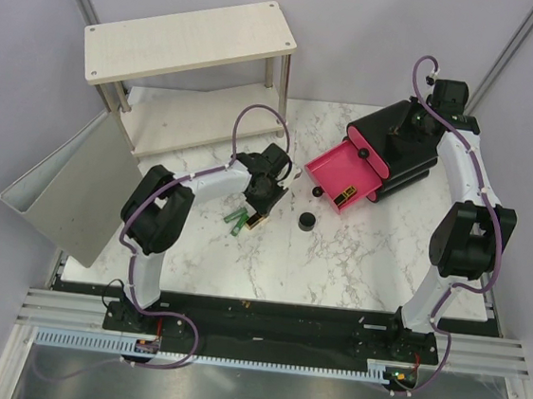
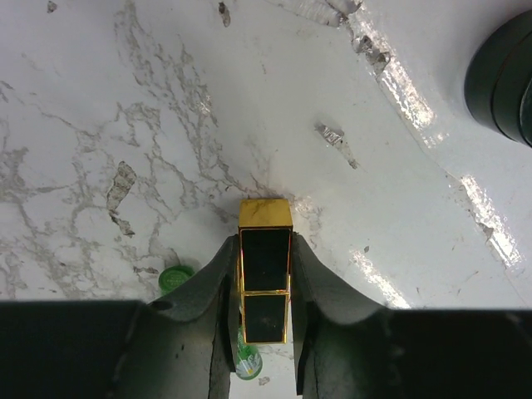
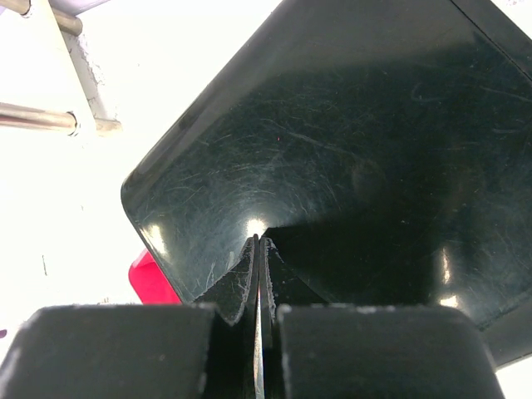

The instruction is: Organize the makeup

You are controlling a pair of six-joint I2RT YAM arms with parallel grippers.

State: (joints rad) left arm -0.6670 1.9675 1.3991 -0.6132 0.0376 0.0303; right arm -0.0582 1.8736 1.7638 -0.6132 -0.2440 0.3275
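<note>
Left claw [image 2: 264, 246] pinches a glossy rectangular black-and-gold case [image 2: 265, 278] near the centre of the marble table [image 2: 125, 125]; green tubes [image 1: 236, 221] at its 9 o'clock, round black jar [image 1: 306, 222] at 3 o'clock. Right claw [image 3: 258, 274] closed tight.

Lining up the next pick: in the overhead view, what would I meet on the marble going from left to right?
green tubes → black-and-gold case → round black jar → open pink drawer → black box

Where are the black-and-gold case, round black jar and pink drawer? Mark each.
black-and-gold case [image 2: 266, 259]: left wrist view, black front face.
round black jar [image 1: 306, 222]: top view, lid.
pink drawer [image 1: 332, 166]: top view, bare part of the floor.
</note>
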